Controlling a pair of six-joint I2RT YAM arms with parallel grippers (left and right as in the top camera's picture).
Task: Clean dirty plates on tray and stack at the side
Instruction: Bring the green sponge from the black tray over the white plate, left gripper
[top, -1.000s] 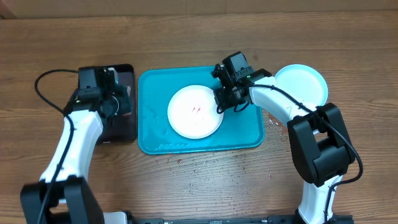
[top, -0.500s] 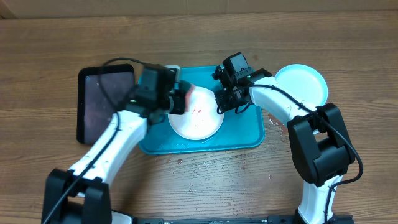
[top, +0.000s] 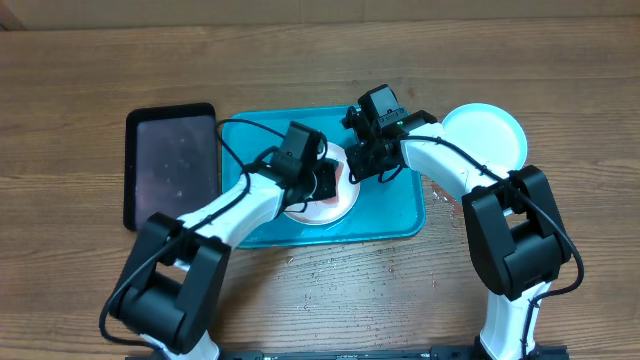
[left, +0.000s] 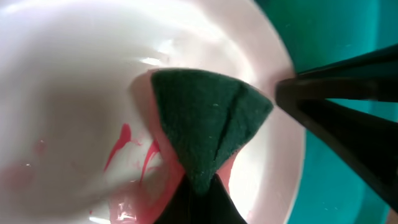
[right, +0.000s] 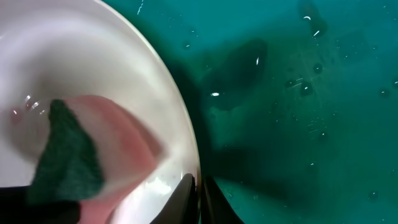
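A white plate (top: 335, 207) with red smears (left: 124, 140) lies on the turquoise tray (top: 392, 212). My left gripper (top: 327, 181) is shut on a pink sponge with a dark green scouring face (left: 205, 118) and presses it onto the plate (left: 74, 74) near its right rim. My right gripper (top: 353, 166) is shut on that plate's right rim (right: 155, 93), one finger on each side (right: 199, 190). The sponge also shows in the right wrist view (right: 68, 158). A light teal plate (top: 485, 135) lies on the table right of the tray. The yellow-green plate is out of view.
A black tray (top: 170, 165) lies left of the turquoise tray with no sponge on it. Small red specks dot the wooden table (top: 320, 265) in front of the tray. Water drops lie on the tray floor (right: 305, 81).
My left arm has carried the sponge from the black tray rightward onto the white plate. My right gripper has stayed on the plate's rim.
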